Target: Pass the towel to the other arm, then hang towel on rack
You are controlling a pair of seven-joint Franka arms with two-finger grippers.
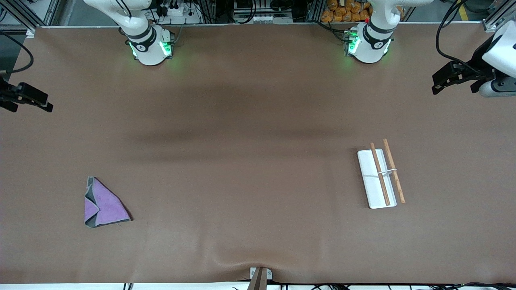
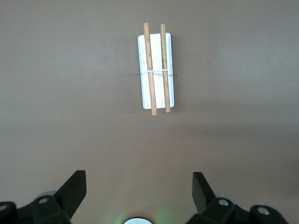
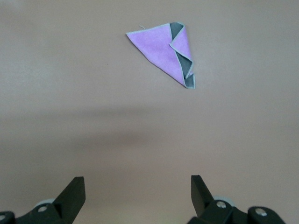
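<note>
nothing's been touched yet as far as i can judge. the towel (image 1: pixel 102 203) lies folded into a rough triangle on the table (image 1: pixel 242 181) toward the right arm's end, well apart from the right gripper (image 3: pixel 135 196), which hangs high over the table edge at that end with its jaws spread wide and nothing in them. the wrist view looks down on the towel (image 3: pixel 166 53) out ahead of those open fingers, not under them.

the rack (image 1: pixel 381 175) stands toward the left arm's end, out ahead of the left gripper (image 2: pixel 139 191), which is also parted wide and empty, parked up over its own table edge. the left arm looks like it's waiting, the right one is already moving.

what could go wrong: the towel is doubled over with a grey flap on top, so i'd guess a pinch could catch only that top layer and the cloth would unfold or slip mid-lift. a bunched grab could also leave too little free cloth for the handover. and the rack's rods look thin and light, so a dragged towel might shift it.

hard to make out: in the front view both grippers are partly cut off at the frame edges, and i can't tell how high the rods stand off the base plate.
</note>
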